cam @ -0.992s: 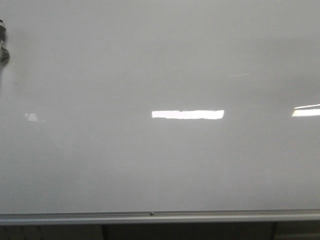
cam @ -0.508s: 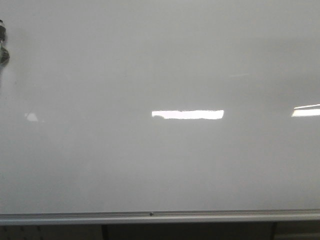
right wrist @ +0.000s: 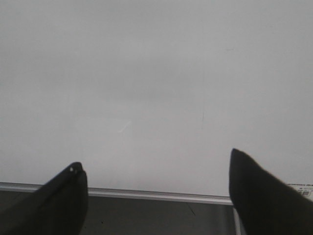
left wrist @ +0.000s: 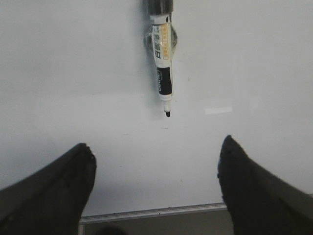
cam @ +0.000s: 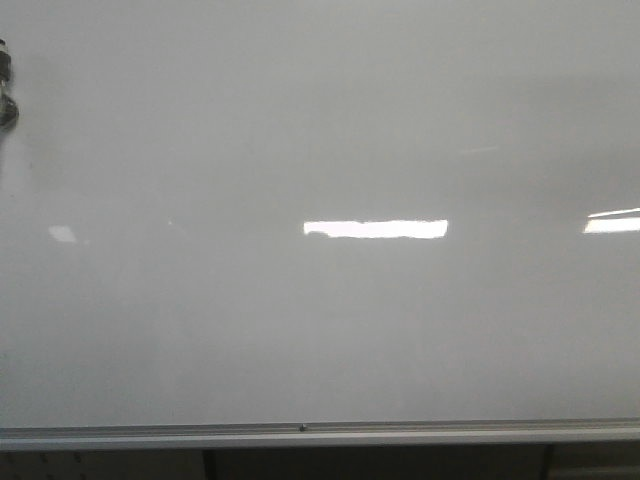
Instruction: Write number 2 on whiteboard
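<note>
Whiteboard (cam: pixel 320 330) fills the front view, glossy grey-white, silver rail (cam: pixel 320 434) along the bottom edge. No digit visible on it in any view, surface unmarked apart from faint smudges. Marker (left wrist: pixel 163 73) hangs on the board in the left wrist view, uncapped, black tip pointing down toward the rail, apart from both fingers. Left gripper (left wrist: pixel 155 193) released, fingers spread wide, holding nothing, facing the board. Right gripper (right wrist: pixel 156 193) likewise spread and empty, near the rail. Dark object (cam: pixel 6 95) at the board's left edge in the front view, too cropped to identify.
</note>
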